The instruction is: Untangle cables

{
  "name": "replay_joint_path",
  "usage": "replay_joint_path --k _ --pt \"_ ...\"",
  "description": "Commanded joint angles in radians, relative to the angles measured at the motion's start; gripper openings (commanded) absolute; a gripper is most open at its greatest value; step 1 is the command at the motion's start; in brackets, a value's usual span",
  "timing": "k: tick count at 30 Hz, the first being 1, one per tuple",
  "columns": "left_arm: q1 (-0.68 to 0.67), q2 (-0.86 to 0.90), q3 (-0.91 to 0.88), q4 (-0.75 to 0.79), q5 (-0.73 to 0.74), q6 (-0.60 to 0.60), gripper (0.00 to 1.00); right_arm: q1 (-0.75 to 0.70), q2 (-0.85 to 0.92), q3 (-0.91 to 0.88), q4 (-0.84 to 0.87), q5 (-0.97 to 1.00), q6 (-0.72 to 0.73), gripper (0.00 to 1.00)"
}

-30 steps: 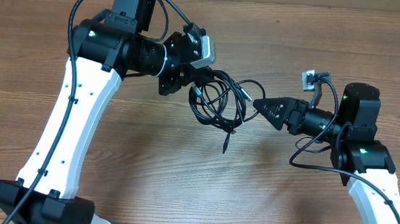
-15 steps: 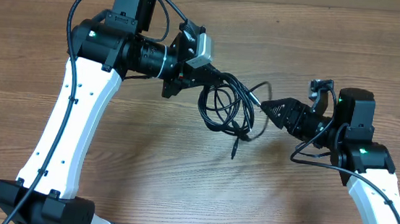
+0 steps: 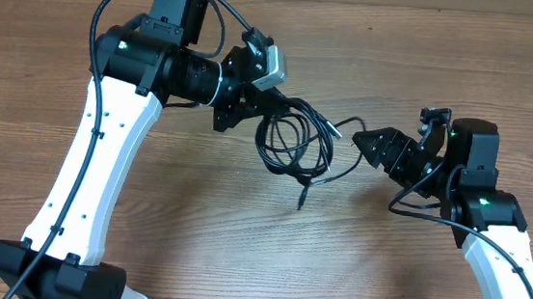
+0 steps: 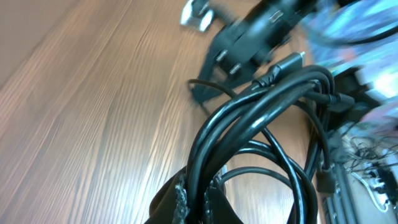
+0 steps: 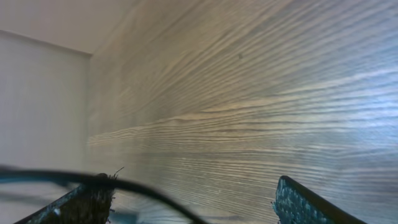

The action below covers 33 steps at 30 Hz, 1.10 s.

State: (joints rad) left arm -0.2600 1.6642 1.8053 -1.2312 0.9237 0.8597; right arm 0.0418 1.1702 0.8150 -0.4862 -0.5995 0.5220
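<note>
The cables (image 3: 291, 142), a light, limp bundle at frame centre, are pinched at their upper-left edge by my left gripper (image 3: 258, 110). My right gripper (image 3: 362, 140) sits spread just right; I'd take the dangling plug end (image 3: 301, 195)

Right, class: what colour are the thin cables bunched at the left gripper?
Black. The cables show best in the left wrist view.

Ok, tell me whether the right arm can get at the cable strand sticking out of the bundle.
Probably yes: the strand crosses between its open fingers, with nothing blocking.
</note>
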Motion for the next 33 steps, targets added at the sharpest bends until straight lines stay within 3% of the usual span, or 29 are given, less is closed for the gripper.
replay_joint_path --k 1,4,8,10,11,14,20,25,33 --pt "0.005 -0.028 0.017 0.017 -0.245 -0.221 0.04 0.004 -0.001 0.01 0.047 -0.108 0.002 0.82" --pt "0.004 -0.028 0.017 0.059 -0.413 -0.419 0.04 0.004 -0.001 0.01 0.105 -0.217 0.002 0.81" --pt "0.004 -0.028 0.017 0.092 -0.463 -0.553 0.04 0.004 -0.001 0.01 0.181 -0.35 0.002 0.82" --pt "0.003 -0.028 0.017 0.105 -0.463 -0.602 0.04 0.004 -0.001 0.01 0.223 -0.422 0.003 0.89" --pt "0.002 -0.028 0.017 0.114 -0.463 -0.642 0.04 0.004 -0.001 0.01 0.248 -0.464 0.01 0.98" --pt "-0.01 -0.028 0.017 0.132 -0.463 -0.683 0.04 0.004 -0.001 0.01 0.286 -0.499 0.139 1.0" --pt "-0.061 -0.013 0.014 0.193 -0.465 -0.756 0.04 0.004 -0.001 0.01 0.313 -0.52 0.268 0.99" --pt "-0.151 0.014 0.014 0.24 -0.676 -0.84 0.04 0.004 -0.001 0.01 0.348 -0.558 0.326 0.94" --pt "-0.246 0.016 0.014 0.305 -0.733 -0.907 0.04 0.006 -0.001 0.01 0.351 -0.558 0.451 0.84"
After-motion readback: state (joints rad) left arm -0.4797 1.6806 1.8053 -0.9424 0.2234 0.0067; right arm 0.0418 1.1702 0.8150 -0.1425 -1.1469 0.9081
